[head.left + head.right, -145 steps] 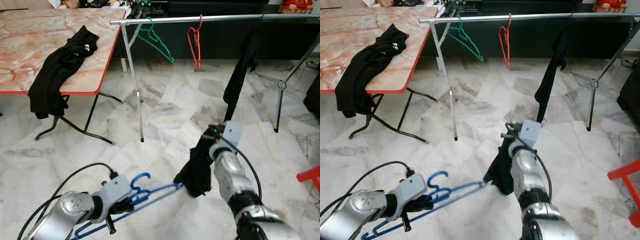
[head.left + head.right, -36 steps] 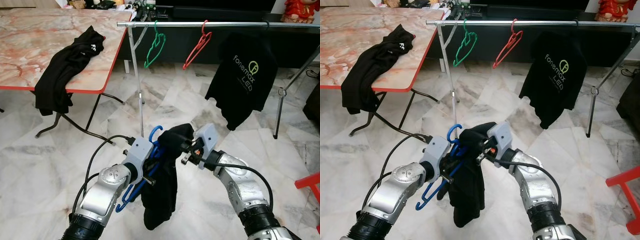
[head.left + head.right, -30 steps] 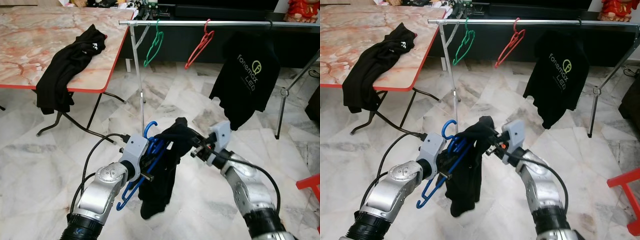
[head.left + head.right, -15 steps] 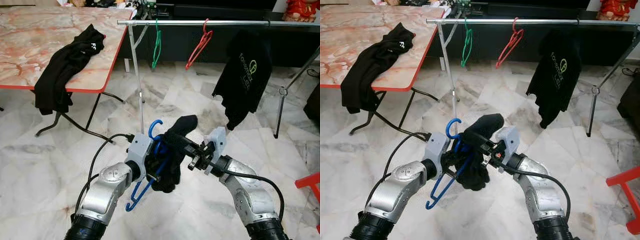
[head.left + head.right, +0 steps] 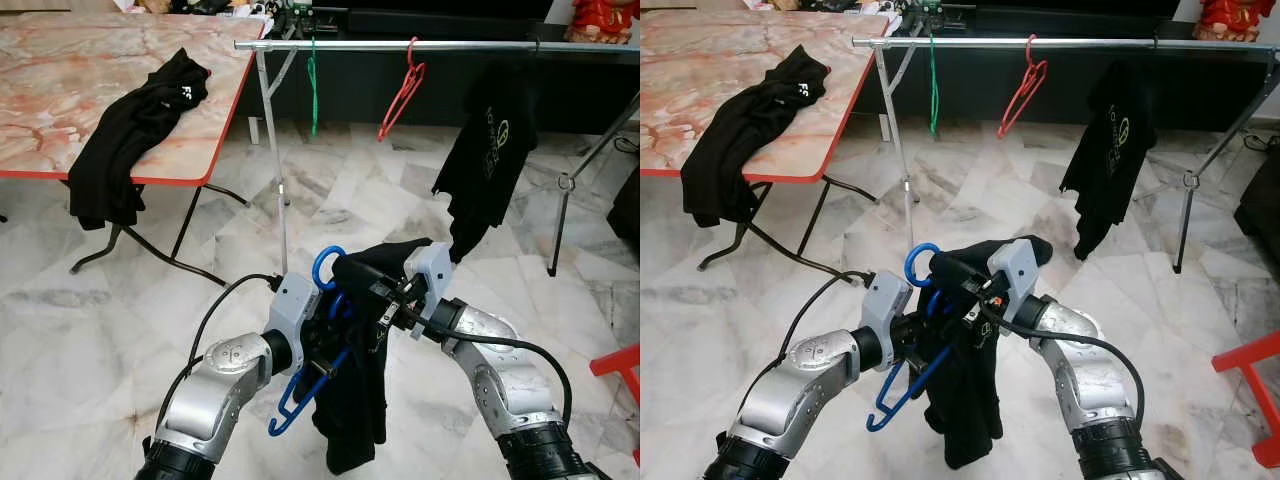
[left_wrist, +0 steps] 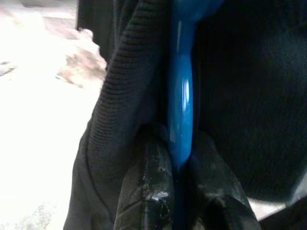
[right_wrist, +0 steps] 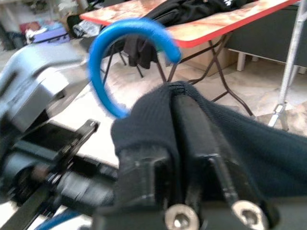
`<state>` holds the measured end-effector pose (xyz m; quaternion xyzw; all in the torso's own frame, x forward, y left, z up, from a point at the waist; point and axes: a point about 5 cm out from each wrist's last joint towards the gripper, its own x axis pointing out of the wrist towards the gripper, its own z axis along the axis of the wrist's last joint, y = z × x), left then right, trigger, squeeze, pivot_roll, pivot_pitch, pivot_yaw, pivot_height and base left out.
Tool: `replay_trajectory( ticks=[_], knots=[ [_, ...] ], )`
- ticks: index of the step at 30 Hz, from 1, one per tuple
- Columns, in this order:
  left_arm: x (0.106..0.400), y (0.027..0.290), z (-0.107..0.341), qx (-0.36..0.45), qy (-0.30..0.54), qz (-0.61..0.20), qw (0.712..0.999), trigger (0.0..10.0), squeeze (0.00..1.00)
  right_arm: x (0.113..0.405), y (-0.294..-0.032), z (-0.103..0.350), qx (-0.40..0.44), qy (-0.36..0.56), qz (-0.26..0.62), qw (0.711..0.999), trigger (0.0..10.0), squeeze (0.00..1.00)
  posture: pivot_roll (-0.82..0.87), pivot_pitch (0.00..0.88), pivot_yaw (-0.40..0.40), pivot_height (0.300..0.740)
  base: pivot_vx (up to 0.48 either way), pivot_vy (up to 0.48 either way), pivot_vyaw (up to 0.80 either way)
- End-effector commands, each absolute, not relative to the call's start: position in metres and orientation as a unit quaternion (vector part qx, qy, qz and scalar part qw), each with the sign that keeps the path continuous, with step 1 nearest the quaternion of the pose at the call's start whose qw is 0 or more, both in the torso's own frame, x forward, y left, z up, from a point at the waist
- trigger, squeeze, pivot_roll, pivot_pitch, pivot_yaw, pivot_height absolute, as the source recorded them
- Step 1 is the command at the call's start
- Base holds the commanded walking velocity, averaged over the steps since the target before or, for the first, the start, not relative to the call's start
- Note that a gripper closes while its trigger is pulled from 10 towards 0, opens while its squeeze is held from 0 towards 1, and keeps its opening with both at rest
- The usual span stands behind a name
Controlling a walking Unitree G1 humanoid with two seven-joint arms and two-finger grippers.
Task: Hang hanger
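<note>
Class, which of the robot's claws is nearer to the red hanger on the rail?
Right. The right claw, gripping the black garment, sits below the red hanger; the left claw, clamping the blue hanger, is lower and further left.

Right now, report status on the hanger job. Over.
Left gripper shut on blue hanger. Right gripper pinching black shirt draped on it. Rail ahead, not reached; green hanger, red hanger hang there.

Blue hanger (image 5: 312, 375) mostly buried under the black garment (image 5: 357, 400), right end effector (image 7: 192, 129) fingers wrapped in cloth, tabletop (image 5: 60, 70) cut off at left.
</note>
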<state>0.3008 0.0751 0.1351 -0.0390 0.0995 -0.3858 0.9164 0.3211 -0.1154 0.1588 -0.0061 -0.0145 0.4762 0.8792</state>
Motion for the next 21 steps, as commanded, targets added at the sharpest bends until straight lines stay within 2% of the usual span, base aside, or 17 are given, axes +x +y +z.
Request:
replay_trajectory(
  ticks=[1,14,21],
  knots=[
    [0.303,0.076,0.148,-0.055,0.067,-0.382,0.920,10.0,0.00,0.315,-0.112,0.158,-0.022,-0.011,0.494,0.869,10.0,1.00,0.07,0.183,-0.056,0.740,0.000,0.000,0.00],
    [0.311,0.082,0.158,-0.069,0.031,-0.345,0.936,10.0,0.00,0.299,-0.122,0.142,-0.052,0.040,0.490,0.869,10.0,1.00,0.06,0.187,-0.061,0.740,0.000,0.000,0.00],
    [0.313,0.083,0.161,-0.082,0.021,-0.336,0.938,10.0,0.00,0.283,-0.126,0.126,-0.083,0.090,0.508,0.853,10.0,1.00,0.06,0.183,-0.064,0.740,0.000,0.000,0.00]
  ],
)
